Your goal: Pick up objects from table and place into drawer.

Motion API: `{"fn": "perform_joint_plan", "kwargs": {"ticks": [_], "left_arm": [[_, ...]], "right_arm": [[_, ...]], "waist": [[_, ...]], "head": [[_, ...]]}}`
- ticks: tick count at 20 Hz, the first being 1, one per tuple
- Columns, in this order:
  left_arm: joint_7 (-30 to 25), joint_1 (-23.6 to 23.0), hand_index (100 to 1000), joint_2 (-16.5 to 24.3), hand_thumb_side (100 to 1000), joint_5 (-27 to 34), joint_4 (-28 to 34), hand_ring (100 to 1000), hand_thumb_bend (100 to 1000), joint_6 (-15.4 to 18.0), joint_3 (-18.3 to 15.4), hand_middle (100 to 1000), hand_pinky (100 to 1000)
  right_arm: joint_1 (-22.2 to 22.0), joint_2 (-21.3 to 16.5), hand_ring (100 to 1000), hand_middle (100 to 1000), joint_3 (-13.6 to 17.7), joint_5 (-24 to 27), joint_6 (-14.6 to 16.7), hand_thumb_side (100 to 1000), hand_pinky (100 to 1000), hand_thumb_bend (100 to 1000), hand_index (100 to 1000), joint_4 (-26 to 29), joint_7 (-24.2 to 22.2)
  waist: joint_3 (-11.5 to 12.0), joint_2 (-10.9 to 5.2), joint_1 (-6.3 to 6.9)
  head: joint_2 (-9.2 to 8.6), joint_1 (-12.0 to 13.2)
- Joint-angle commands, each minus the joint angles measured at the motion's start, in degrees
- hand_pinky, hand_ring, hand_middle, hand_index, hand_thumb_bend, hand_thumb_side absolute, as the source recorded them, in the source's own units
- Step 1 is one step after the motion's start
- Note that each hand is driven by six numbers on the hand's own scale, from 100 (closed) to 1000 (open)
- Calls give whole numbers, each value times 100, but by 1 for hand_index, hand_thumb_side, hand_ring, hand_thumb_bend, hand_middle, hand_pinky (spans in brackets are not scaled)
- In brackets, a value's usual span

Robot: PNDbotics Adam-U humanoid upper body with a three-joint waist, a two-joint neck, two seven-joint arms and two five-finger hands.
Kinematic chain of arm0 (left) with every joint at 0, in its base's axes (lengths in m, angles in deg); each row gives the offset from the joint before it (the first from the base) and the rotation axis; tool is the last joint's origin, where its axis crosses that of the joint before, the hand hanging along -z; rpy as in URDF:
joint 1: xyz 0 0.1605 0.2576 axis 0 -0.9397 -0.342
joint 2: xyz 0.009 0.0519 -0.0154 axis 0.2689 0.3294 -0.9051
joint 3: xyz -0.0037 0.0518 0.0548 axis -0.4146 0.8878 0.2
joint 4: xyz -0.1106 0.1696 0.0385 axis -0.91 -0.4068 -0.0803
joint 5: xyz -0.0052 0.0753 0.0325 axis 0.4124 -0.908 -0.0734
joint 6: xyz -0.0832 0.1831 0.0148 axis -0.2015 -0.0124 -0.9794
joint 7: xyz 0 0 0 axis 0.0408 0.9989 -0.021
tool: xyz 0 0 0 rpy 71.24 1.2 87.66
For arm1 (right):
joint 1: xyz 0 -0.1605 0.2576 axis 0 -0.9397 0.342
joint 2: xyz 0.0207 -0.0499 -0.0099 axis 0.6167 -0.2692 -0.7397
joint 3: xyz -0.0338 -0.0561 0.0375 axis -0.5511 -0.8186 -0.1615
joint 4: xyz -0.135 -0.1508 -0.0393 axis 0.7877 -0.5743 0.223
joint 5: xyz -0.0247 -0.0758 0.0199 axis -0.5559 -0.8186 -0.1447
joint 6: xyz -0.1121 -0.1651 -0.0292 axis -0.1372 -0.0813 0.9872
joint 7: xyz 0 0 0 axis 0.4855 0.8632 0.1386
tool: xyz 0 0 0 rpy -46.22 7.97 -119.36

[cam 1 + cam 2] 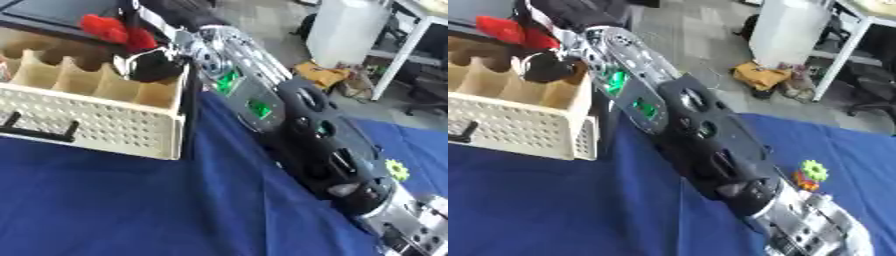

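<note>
Right hand (153,62) over drawer (96,117), holding red object (109,27).

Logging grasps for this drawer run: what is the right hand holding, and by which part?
The right hand is over the drawer holding a red object; by which part cannot be told.

Beyond your blue table cloth (105,200) you see a grey floor (710,30), a white cabinet (348,30), a white desk leg (837,55), and yellowish clutter (763,75) beside it.
</note>
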Motion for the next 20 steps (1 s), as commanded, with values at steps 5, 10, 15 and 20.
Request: {"fn": "perform_joint_plan", "kwargs": {"ticks": [5,10,15,20], "left_arm": [[10,23,794,53,840,44,48,100,100,-46,-67,100,100],[6,16,794,42,842,58,48,100,100,-58,-64,100,100],[18,-20,794,52,840,56,48,100,100,-57,-77,100,100],[38,-97,794,80,840,45,48,100,100,-68,-102,100,100]], "right_arm": [[178,-104,759,748,166,4,14,551,705,132,788,160,-129],[196,-126,754,739,198,17,-72,552,702,121,781,212,-27],[176,-224,746,730,283,121,-147,547,694,114,772,366,194],[160,-546,724,705,423,436,-356,527,678,100,767,940,498]], "waist": [[8,-121,89],[-3,-137,99],[7,-167,112],[-84,-205,149]], "head": [[-11,19],[-6,33],[19,67],[67,171]]}}
